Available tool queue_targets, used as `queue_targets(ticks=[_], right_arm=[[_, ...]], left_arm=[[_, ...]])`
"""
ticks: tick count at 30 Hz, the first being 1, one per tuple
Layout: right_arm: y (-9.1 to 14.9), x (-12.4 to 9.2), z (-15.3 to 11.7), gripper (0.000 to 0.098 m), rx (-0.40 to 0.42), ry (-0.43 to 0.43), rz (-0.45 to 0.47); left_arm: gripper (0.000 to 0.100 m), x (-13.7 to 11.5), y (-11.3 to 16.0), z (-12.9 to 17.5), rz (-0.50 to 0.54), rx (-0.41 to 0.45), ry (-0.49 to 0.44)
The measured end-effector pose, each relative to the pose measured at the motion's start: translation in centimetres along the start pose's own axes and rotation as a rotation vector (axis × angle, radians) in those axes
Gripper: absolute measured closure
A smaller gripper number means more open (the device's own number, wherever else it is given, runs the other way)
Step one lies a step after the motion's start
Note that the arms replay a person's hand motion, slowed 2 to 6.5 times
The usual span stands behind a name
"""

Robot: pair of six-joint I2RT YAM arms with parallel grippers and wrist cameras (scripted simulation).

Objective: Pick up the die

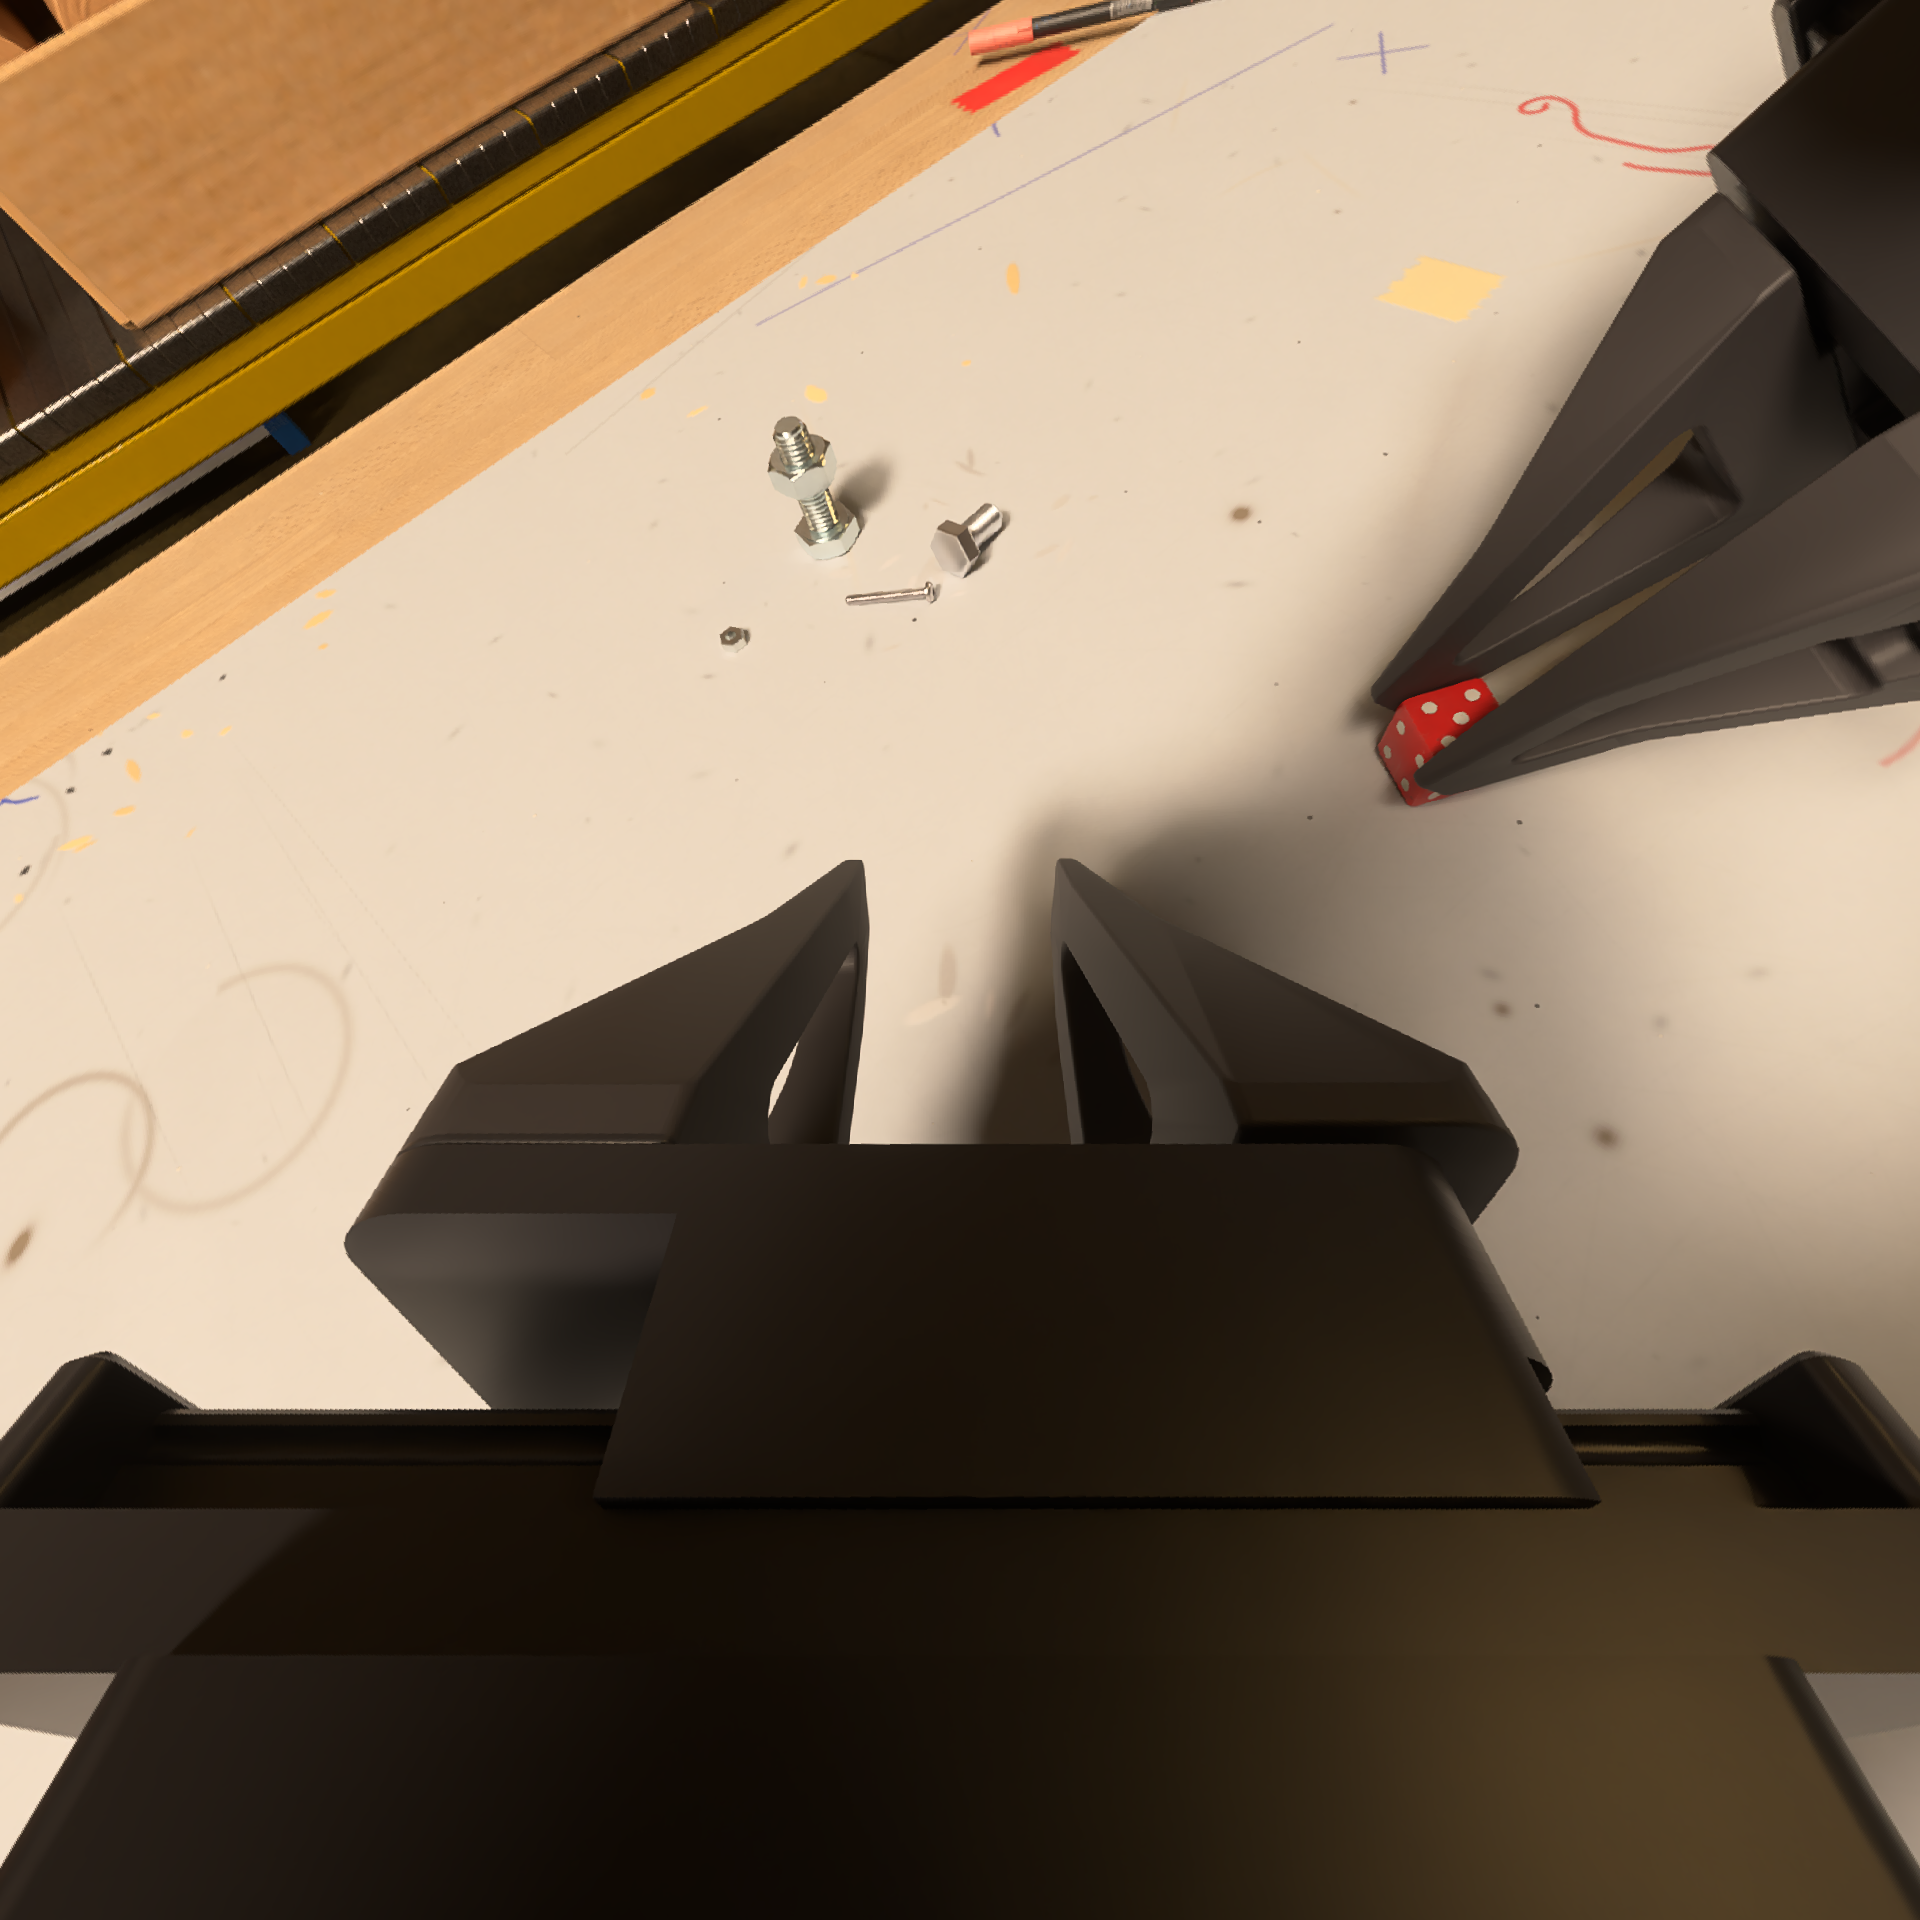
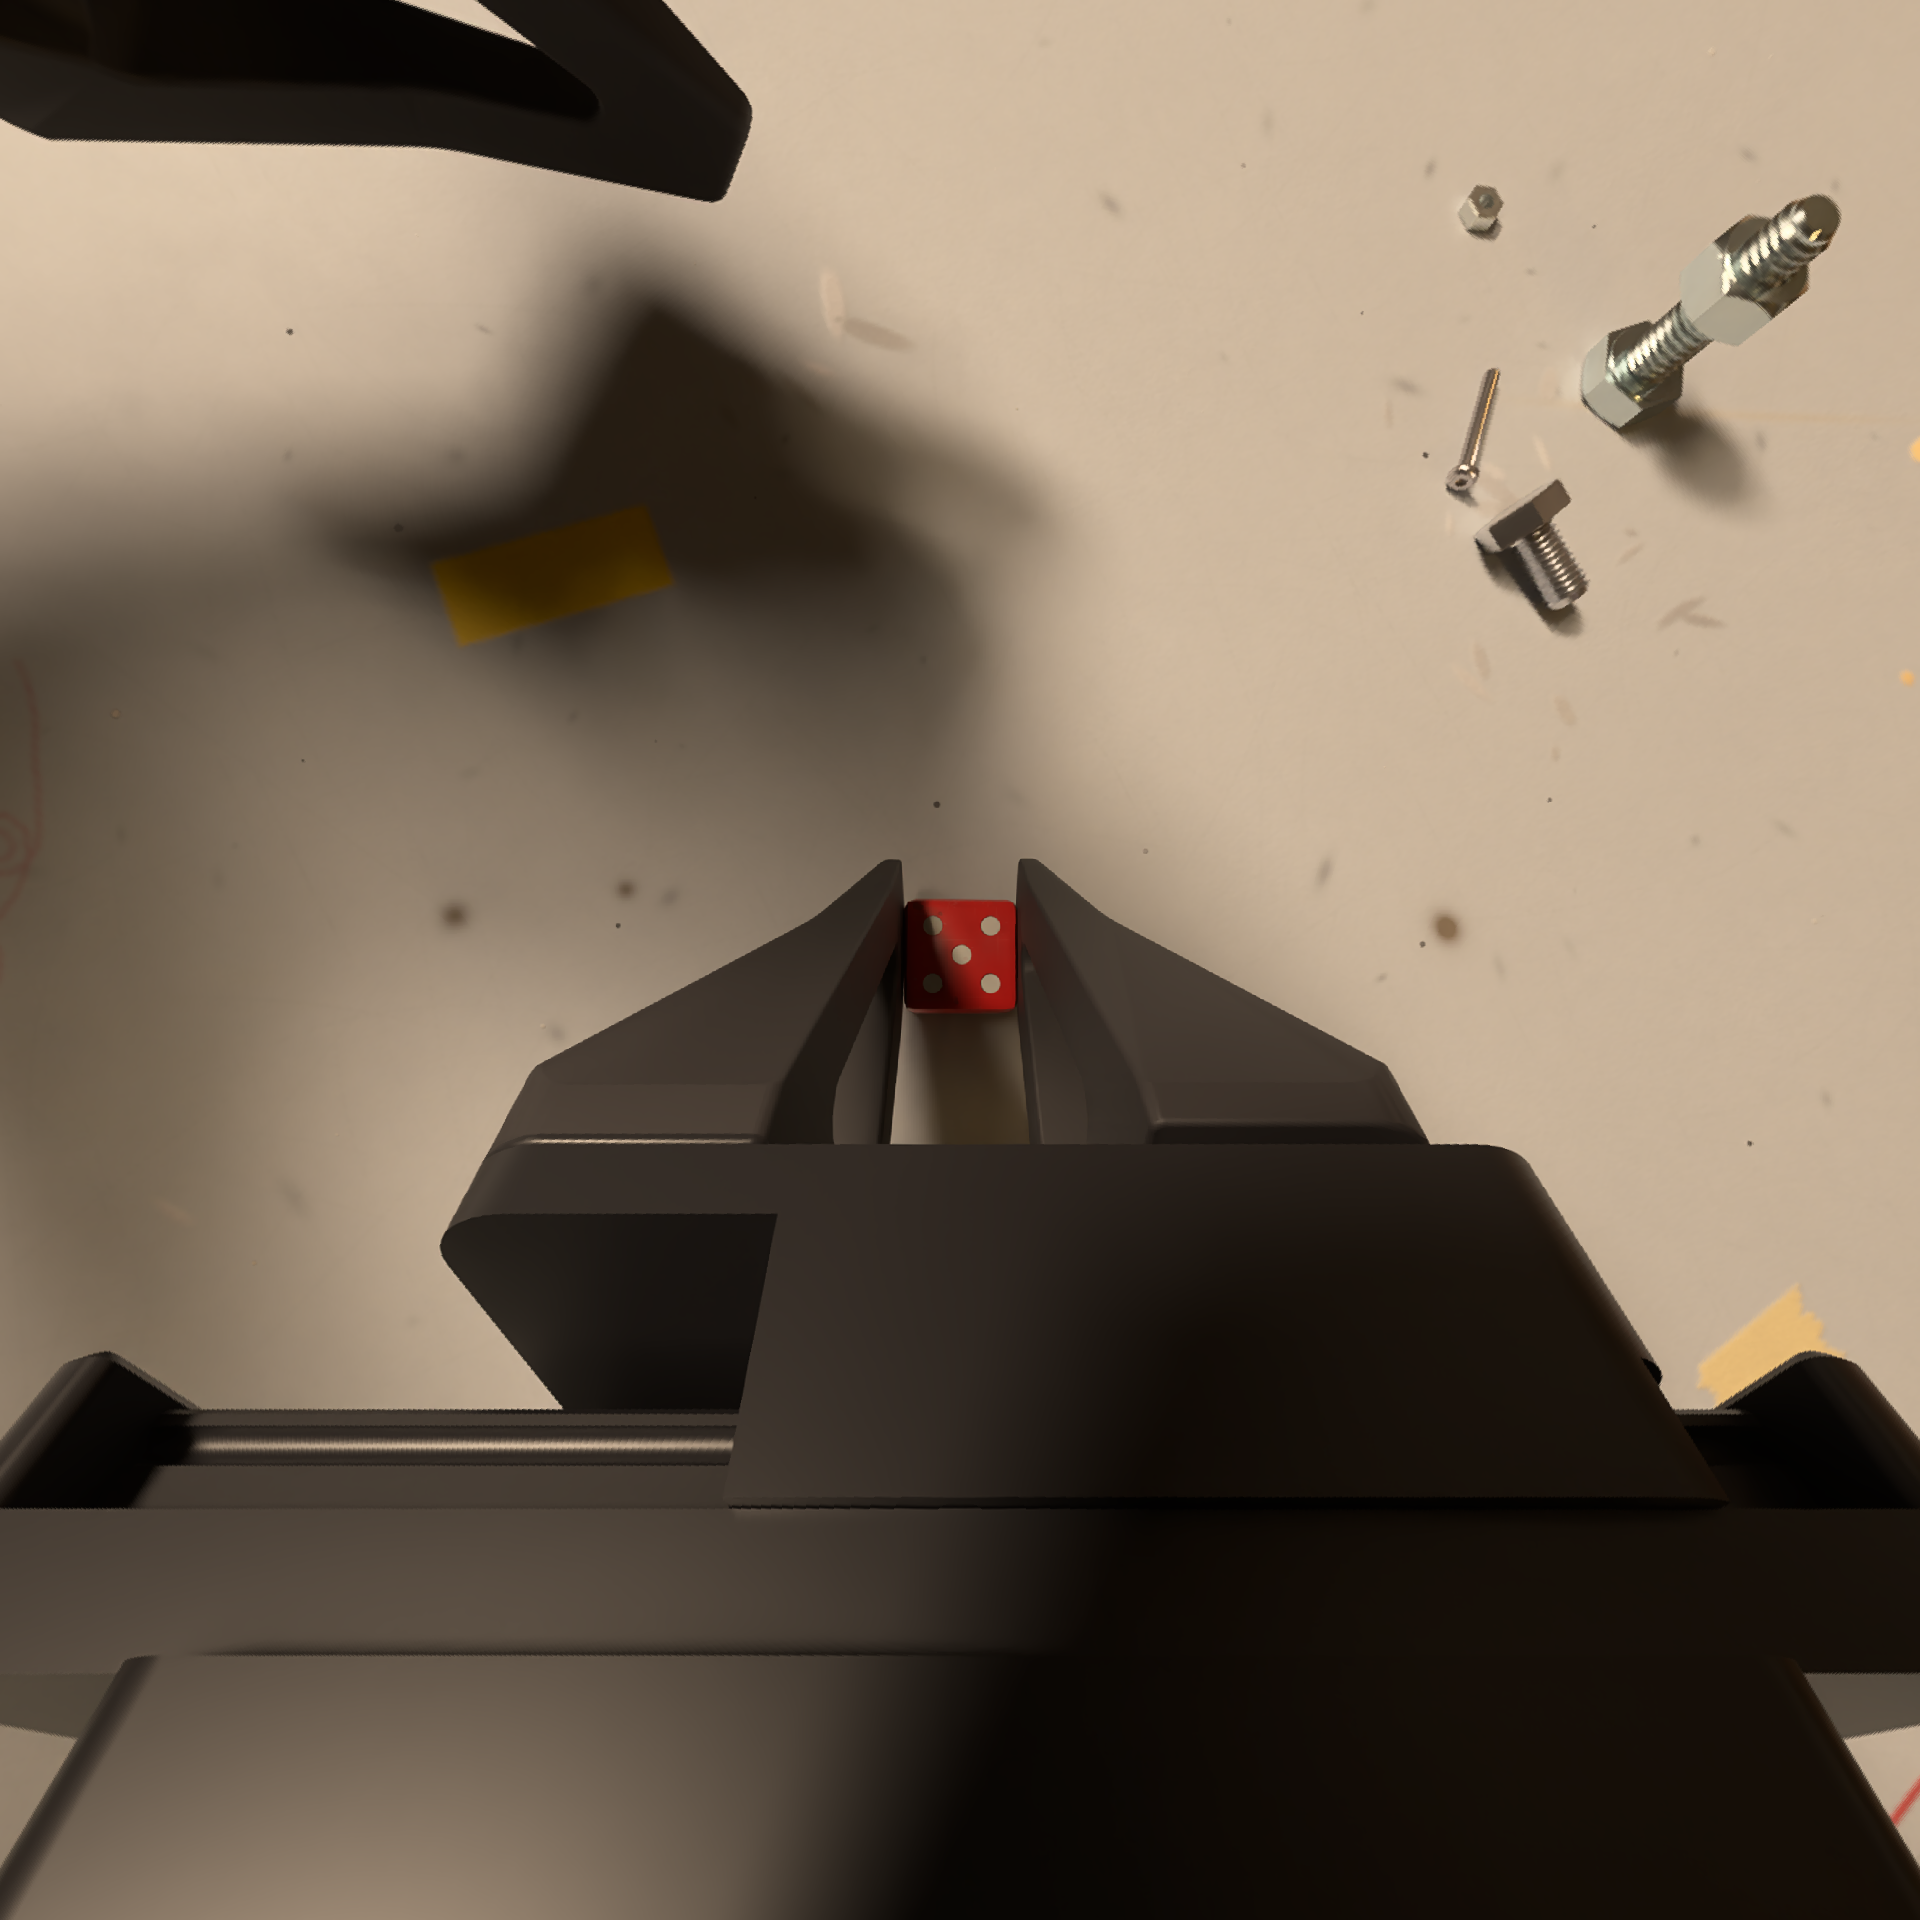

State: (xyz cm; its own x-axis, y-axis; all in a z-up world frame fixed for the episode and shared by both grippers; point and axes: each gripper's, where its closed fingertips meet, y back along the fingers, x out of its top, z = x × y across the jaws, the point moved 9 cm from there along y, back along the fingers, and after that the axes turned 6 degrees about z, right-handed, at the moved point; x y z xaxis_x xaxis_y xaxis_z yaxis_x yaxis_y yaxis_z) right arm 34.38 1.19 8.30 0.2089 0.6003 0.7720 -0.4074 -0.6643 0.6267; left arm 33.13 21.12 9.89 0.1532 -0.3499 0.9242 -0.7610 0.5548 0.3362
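Observation:
The die is a small red cube with white pips, five pips facing the right wrist camera. My right gripper is shut on it, one black finger against each side, low over the cream table. In the left wrist view the die shows at the right, pinched between the tips of the right gripper. My left gripper is open and empty above bare table, to the left of the die and apart from it.
A long bolt with nuts, a short bolt, a thin screw and a small nut lie on the table; the long bolt also shows in the right wrist view. A yellow-edged wooden rail runs along the far left.

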Motion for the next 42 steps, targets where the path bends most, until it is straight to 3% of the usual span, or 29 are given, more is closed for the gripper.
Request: queue_targets(ticks=[17,42], right_arm=[[2.0,-0.7,1.9,0.0797,-0.013,0.035,0.097],[4.6,-2.9,5.5,0.0797,-0.091,0.004,0.130]], left_arm=[[0.070,0.1,0.0,0.2,0.005,-0.022,0.002],[0.070,-0.2,-0.3,0.2,-0.012,-0.030,0.010]])
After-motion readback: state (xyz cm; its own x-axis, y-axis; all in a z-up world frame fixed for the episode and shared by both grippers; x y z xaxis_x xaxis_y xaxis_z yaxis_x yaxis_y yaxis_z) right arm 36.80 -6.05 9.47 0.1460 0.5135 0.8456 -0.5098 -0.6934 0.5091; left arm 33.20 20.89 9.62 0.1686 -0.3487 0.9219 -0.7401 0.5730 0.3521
